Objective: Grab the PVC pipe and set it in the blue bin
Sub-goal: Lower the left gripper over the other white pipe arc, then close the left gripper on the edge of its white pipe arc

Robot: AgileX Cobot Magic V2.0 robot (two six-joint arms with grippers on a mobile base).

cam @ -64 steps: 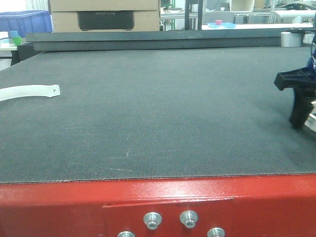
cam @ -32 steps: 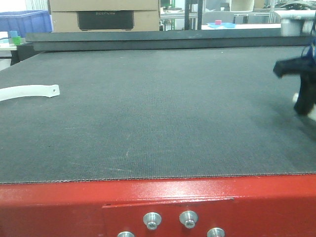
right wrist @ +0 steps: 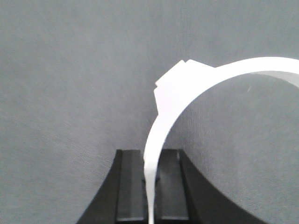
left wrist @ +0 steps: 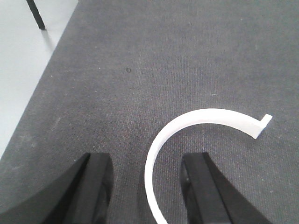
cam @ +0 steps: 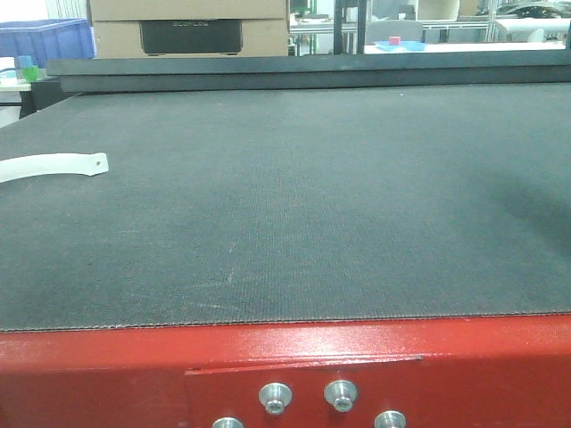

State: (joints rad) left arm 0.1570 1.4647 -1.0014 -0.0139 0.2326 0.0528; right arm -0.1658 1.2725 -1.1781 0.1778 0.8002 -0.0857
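Far back on the left we have the blue bin (cam: 45,40); from this low front view we can't tell what is in it. Across the room sits a shallow blue tray (cam: 415,45) with one pink block (cam: 393,40) on it. There is one cardboard box (cam: 116,36) beside the bin; the print on its dark panel is too faint to read, and we spot no other writing.

The count of white curved PVC pieces is two. The loose pipe (left wrist: 205,115) lies flat on the grey mat (cam: 339,196) by the left edge, a C-shaped arc with a small tab at its end. The left gripper (left wrist: 144,186) hangs over it with jaws spread wide, the arc running up between the two black fingers (left wrist: 96,182), touching neither and nearer one than the other.

Over on the right wrist view, the right gripper (right wrist: 150,161) has its jaws pinched tight on the held pipe (right wrist: 187,88), which curves up and away over the mat.

Along the red front edge we count four bolts (cam: 342,395).
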